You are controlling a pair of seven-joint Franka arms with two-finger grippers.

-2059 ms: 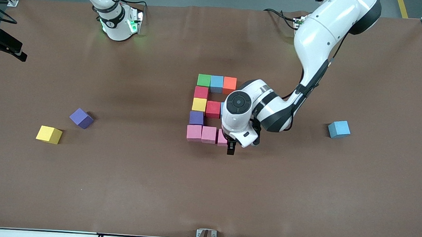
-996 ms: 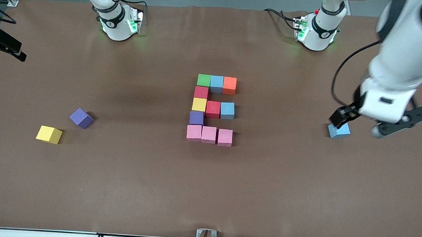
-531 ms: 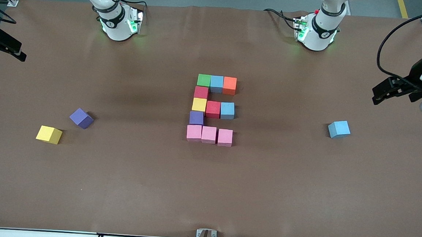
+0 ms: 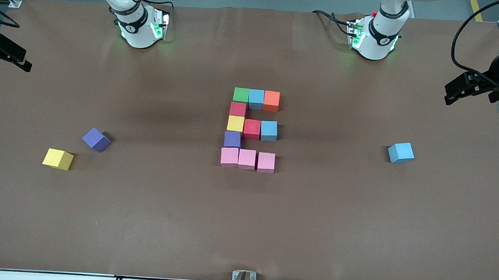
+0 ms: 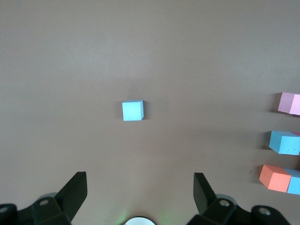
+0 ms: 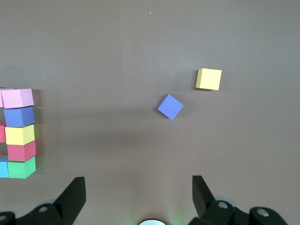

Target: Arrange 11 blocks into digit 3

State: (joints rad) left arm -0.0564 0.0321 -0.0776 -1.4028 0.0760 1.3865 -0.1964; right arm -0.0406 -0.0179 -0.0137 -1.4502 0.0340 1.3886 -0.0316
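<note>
Left hand (image 4: 451,95) has swung away from the pink row, now raised over the left arm's end of the surface (image 4: 140,220), fingers (image 5: 75,194) spread, holding nothing. Right hand (image 6: 138,197) waits, also spread and empty. The digit 3 (image 4: 251,129) sits mid-surface, eleven cubes touching, unmoved. Spare light blue block (image 4: 400,152) near the left arm's end; spare purple block (image 4: 96,139) and yellow block (image 4: 58,159) near the right arm's end, all unmoved.

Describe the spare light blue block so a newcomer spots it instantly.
Start at the digit 3 of coloured cubes mid-table, then look toward the left arm's end. One light blue block sits alone on bare brown table, touching nothing, unlike the figure's two blue cubes.
</note>
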